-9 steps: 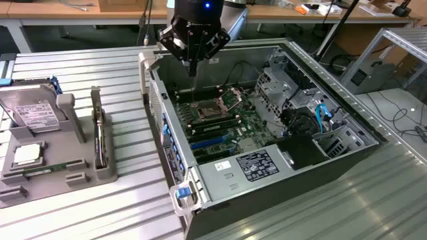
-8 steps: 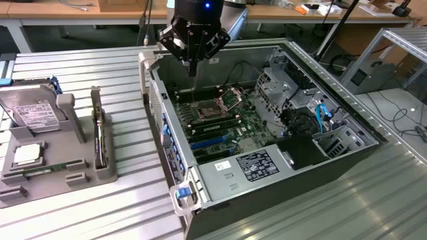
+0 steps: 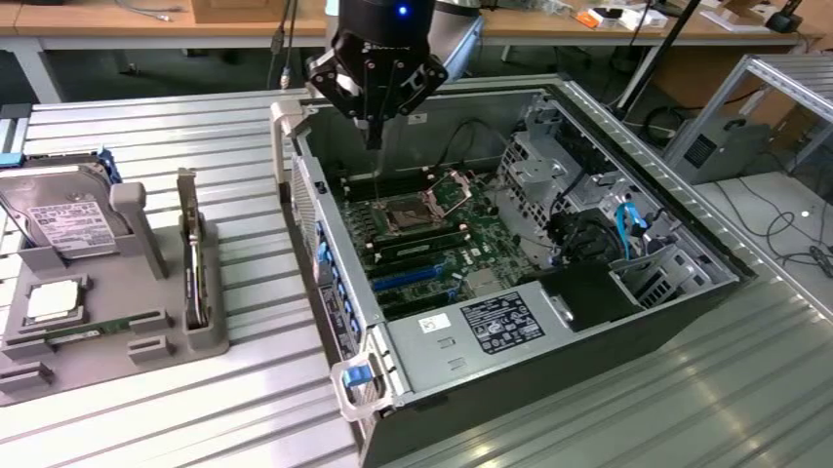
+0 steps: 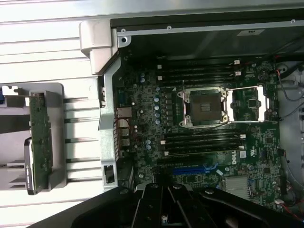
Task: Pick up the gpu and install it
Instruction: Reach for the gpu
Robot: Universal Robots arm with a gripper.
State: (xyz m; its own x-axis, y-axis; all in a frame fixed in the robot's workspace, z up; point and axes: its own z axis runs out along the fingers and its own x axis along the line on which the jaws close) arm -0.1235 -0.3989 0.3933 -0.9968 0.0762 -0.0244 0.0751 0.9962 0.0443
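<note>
surroundings: open case (image 3: pixel 677 292) lay on the ribbed table (image 3: pixel 156 419), board facing up, with an open socket (image 3: pixel 416 210) and a blue slot (image 3: pixel 410 278) on it. a labelled box (image 3: pixel 501 322) and blue cables (image 3: pixel 625 229) sat at the case's near end. grey tray (image 3: pixel 195 341) lay beside the case, on the exterior view's left, carrying a hard drive (image 3: pixel 59 219) and a square chip (image 3: pixel 53 297).

in the way: the case's side wall (image 3: pixel 312 224) and its grey corner piece (image 3: pixel 289 122) stood between me and the tray.

gpu (image 3: pixel 193 258): stood on its long edge in the tray's slot nearest the case, untouched, well apart from me. its long axis ran alongside the case wall, far to near in the exterior view. its silvery bracket (image 3: pixel 186 187) was upright at the far end.

gripper (image 3: pixel 374 129): mine, jaws clenched on nothing, hung over the case's far corner above the board.
</note>
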